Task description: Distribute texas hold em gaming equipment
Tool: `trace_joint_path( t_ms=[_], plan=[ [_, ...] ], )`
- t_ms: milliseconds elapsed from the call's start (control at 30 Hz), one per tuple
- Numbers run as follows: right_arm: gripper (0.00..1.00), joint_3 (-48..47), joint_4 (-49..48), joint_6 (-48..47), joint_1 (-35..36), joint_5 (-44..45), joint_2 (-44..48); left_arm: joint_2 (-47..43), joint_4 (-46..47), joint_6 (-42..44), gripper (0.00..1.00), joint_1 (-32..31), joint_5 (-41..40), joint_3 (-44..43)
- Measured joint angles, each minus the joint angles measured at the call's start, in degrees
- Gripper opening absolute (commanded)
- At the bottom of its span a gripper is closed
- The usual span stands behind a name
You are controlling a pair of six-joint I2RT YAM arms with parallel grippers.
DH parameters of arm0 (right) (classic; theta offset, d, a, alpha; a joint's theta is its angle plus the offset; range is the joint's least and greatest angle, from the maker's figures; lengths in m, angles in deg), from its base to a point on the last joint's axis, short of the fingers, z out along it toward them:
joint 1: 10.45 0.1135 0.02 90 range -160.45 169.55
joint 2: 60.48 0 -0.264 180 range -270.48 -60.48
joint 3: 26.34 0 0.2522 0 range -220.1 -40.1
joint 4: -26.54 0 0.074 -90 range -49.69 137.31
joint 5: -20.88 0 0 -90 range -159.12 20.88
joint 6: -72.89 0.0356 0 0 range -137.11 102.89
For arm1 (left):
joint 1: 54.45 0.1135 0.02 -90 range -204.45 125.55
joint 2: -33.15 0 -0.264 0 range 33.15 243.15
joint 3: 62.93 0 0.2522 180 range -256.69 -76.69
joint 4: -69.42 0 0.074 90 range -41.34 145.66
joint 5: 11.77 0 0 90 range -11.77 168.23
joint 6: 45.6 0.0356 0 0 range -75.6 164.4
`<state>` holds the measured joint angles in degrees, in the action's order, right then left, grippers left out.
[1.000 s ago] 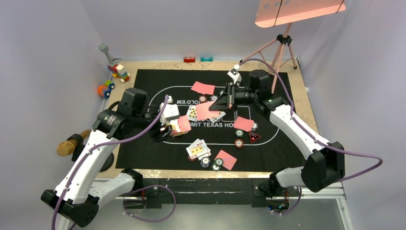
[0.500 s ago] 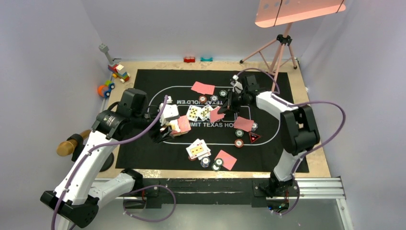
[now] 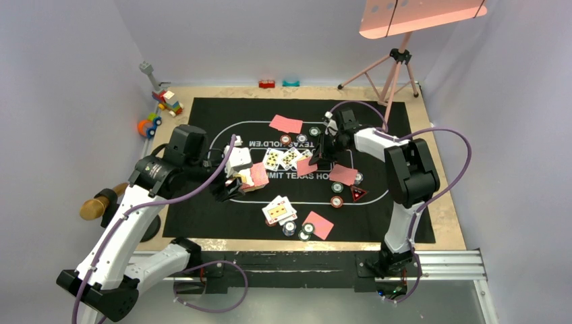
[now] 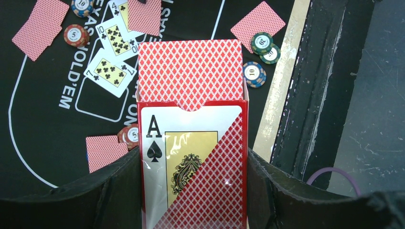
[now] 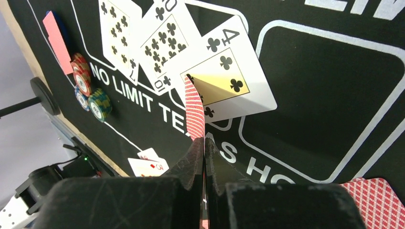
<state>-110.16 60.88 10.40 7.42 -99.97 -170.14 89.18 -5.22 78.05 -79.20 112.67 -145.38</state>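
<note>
**Left gripper** (image 4: 193, 153): clamped on both sides of a red card box (image 4: 191, 191) printed with an ace of spades, over the left part of the black mat (image 3: 216, 115). A red-backed deck (image 4: 190, 71) sticks out of the box's open top.

**Right gripper** (image 5: 204, 142): pinched tight on a single red-backed card (image 5: 194, 109), held edge-on over the mat's centre. The card's far tip is at the four of clubs (image 5: 229, 67); whether they touch cannot be told.

**Mat:** the four, the ten of clubs (image 5: 165, 45) and the seven of clubs (image 5: 116, 36) lie face up in a close row. Face-down cards (image 3: 286, 124) lie near the far edge, the right part and the near edge. Stacked poker chips (image 5: 88, 90) sit towards the near edge. The triangle marker (image 3: 357, 194) lies towards the right edge.
</note>
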Motion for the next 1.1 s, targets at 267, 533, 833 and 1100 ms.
trace_joint_path(
  t_ms=[267,533,833,1100],
  plan=[
    [0.37,-1.53,0.94,-1.09,0.13,3.52,-1.66,0.02,-0.02,0.0,0.0,0.0,0.0,0.0],
    [0.49,-2.91,4.9,-2.75,0.96,8.13,-2.14,0.17,-0.02,0.0,0.0,0.0,0.02,0.0],
    [0.6,-8.57,12.81,-5.2,2.91,18.84,-0.37,0.17,-0.02,0.0,0.0,0.0,0.02,0.0],
    [0.86,-10.12,12.35,-2.78,5.44,14.1,17.4,0.17,0.0,0.0,0.0,0.0,0.02,0.0]
  ],
)
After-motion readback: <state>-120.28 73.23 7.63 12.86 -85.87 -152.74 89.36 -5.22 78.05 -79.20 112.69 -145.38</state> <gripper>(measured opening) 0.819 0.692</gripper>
